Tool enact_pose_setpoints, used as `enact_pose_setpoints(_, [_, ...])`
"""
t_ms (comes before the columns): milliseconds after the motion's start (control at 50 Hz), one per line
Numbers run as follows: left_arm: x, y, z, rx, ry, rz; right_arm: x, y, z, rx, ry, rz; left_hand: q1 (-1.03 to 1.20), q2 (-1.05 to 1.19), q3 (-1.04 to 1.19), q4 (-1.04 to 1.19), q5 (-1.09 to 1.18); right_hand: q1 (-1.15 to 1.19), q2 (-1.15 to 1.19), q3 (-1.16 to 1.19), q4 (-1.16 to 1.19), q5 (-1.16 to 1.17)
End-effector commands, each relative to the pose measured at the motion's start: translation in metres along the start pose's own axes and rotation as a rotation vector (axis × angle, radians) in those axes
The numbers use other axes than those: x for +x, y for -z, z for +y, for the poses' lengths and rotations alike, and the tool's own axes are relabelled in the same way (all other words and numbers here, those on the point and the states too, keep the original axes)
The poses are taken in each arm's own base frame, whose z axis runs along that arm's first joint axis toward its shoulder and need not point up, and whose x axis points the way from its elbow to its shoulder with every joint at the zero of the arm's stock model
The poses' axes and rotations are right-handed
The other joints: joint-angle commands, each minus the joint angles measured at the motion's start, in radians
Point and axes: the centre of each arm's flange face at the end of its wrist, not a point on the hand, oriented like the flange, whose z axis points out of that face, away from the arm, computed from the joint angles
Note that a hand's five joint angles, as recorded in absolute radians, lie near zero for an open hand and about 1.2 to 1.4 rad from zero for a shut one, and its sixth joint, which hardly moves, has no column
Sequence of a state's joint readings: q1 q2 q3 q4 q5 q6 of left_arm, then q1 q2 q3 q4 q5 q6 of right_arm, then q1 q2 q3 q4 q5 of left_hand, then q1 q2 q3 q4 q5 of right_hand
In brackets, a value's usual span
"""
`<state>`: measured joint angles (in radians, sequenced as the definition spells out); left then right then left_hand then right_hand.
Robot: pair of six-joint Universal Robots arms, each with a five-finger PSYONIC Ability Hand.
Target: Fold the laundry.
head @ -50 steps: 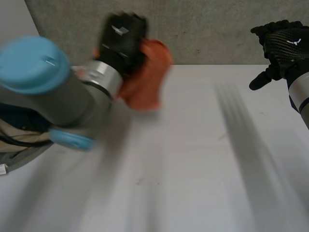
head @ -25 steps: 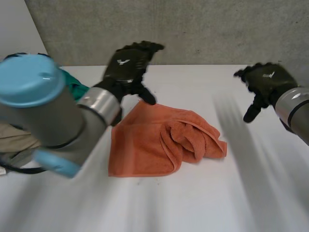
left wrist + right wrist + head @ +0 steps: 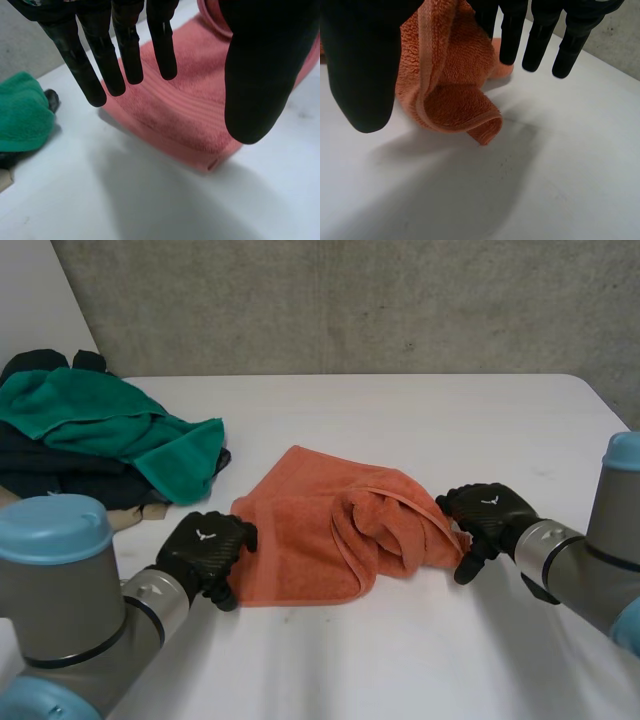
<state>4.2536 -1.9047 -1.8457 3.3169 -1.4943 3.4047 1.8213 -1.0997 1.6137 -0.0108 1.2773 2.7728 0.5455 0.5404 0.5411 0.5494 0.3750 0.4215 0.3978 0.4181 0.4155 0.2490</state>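
Observation:
An orange towel lies on the white table, flat on its left half and bunched into a roll at its right end. My left hand hovers at the towel's near left corner. In the left wrist view its fingers are straight and its thumb stands apart, above the towel's corner, holding nothing. My right hand is at the bunched right end. In the right wrist view its thumb and straight fingers stand spread over the rolled hem of the towel, without gripping it.
A pile of laundry with a green towel on top and dark clothes under it lies at the table's far left. A grey wall runs along the table's back edge.
A second ago my left hand held the orange towel up in the air; it let go, and the towel now lies on the table. Both hands have come down to its opposite ends.

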Motion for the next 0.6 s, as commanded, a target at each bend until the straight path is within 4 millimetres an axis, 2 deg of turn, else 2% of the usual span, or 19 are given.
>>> enact_pose_setpoints(20, [0.005, -0.019, 0.01, -0.022, -0.024, 0.021, -0.002, -0.016, 0.013, 0.016, 0.008, -0.003, 0.035, 0.04, 0.04, 0.031, 0.031, 0.244, 0.268, 0.247, 0.25, 0.242])
enact_pose_setpoints(60, [0.006, -0.022, 0.012, -0.028, -0.032, 0.024, -0.004, -0.018, 0.014, 0.016, 0.01, -0.008, 0.003, 0.008, 0.007, -0.001, -0.001, 0.373, 0.397, 0.377, 0.379, 0.371])
enact_pose_setpoints(80, [0.007, -0.023, 0.012, -0.027, -0.034, 0.025, -0.006, -0.019, 0.015, 0.016, 0.011, -0.014, 0.003, 0.008, 0.007, -0.001, -0.001, 0.598, 0.621, 0.601, 0.604, 0.596])
enact_pose_setpoints(140, [0.008, -0.026, 0.012, -0.027, -0.035, 0.028, -0.005, -0.022, 0.014, 0.027, 0.016, -0.011, -0.003, 0.002, 0.001, -0.007, -0.007, 0.974, 0.997, 0.977, 0.98, 0.972])
enact_pose_setpoints(340, [0.012, -0.033, 0.014, -0.03, -0.045, 0.042, 0.001, -0.024, 0.01, 0.061, 0.021, 0.022, 0.023, 0.028, 0.028, 0.019, 0.019, 0.975, 0.998, 0.978, 0.981, 0.973])
enact_pose_setpoints(560, [0.011, -0.053, 0.013, -0.018, -0.047, 0.037, 0.0, -0.023, 0.012, 0.052, 0.018, 0.019, 0.141, 0.146, 0.145, 0.137, 0.137, 0.975, 0.998, 0.978, 0.981, 0.973])
enact_pose_setpoints(600, [0.011, -0.056, 0.012, -0.012, -0.056, 0.037, 0.0, -0.022, 0.012, 0.05, 0.017, 0.018, 0.22, 0.225, 0.224, 0.216, 0.216, 0.975, 0.998, 0.978, 0.981, 0.973])
